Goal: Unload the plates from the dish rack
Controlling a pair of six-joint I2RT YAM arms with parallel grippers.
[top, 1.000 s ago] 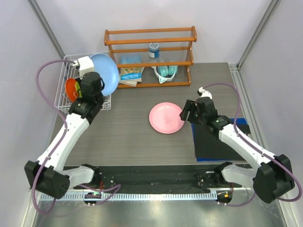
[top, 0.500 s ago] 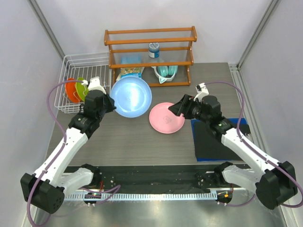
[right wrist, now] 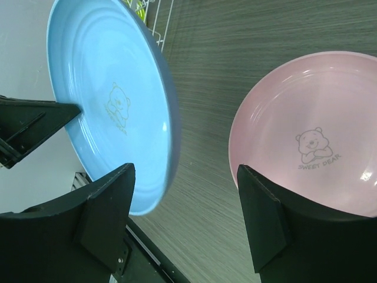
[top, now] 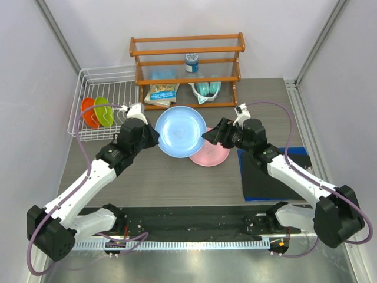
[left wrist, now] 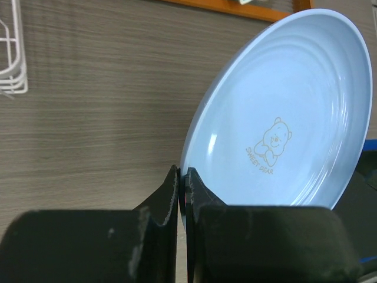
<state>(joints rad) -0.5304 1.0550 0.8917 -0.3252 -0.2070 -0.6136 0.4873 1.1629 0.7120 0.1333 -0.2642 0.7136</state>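
My left gripper is shut on the rim of the light blue plate, holding it tilted above the table's middle; the wrist view shows its rim pinched in the left gripper. The pink plate lies flat on the table, partly under the blue one. My right gripper is open beside the blue plate's right edge; in its wrist view the right gripper has the blue plate's rim just ahead of its left finger, and the pink plate lies below. The orange plate and the green plate stand in the white dish rack.
A brown wooden shelf rack at the back holds a bottle, books and a teal bowl-like item. A dark blue mat lies on the right under my right arm. Walls close in on the table's left and right.
My left arm has carried the blue plate out of the rack and rightward over the pink plate. My right gripper has moved left to the blue plate's edge and opened slightly wider.
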